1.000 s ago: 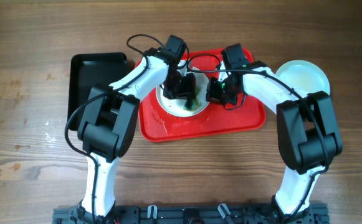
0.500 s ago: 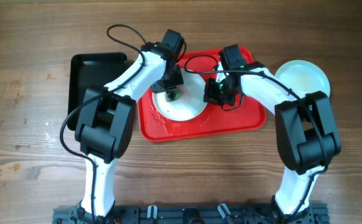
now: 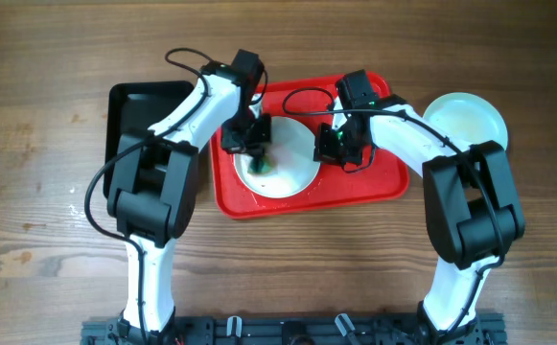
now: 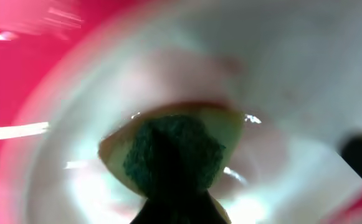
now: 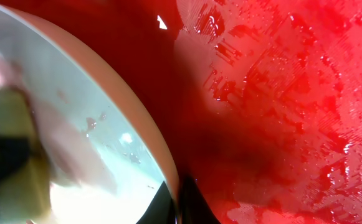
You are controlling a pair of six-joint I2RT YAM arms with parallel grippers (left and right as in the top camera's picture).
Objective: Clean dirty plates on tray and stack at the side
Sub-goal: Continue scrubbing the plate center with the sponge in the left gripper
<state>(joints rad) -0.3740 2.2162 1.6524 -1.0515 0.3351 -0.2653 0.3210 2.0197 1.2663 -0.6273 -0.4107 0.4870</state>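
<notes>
Evidently midway: the left gripper [image 3: 255, 151] pinches a green-faced sponge [image 4: 171, 155] against the white plate [image 3: 292, 163] on the red tray [image 3: 366, 182], while the right gripper [image 3: 333, 144] nips that plate's right rim. Right of the tray a pale green plate [image 3: 465, 120] sits cleaned, it seems; any plate beneath it is hidden.

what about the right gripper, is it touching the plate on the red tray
Touching. In the right wrist view the plate rim runs straight into the right gripper, clamped there at the bottom edge with no gap.
</notes>
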